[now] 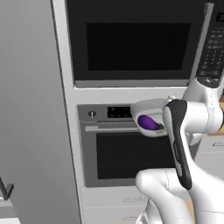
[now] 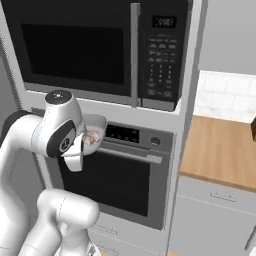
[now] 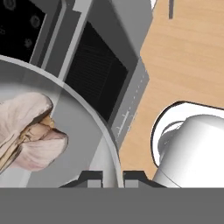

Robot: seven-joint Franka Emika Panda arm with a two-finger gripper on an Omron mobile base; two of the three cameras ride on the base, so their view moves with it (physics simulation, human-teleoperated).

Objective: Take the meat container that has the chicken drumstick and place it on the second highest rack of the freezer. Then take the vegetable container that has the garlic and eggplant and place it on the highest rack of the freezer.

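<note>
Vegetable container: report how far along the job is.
In hand: the gripper is shut on the rim of the vegetable container, carried in front of the oven with the eggplant and garlic inside. Left: setting it on the freezer's highest rack. The meat container's placement can't be judged here.
</note>
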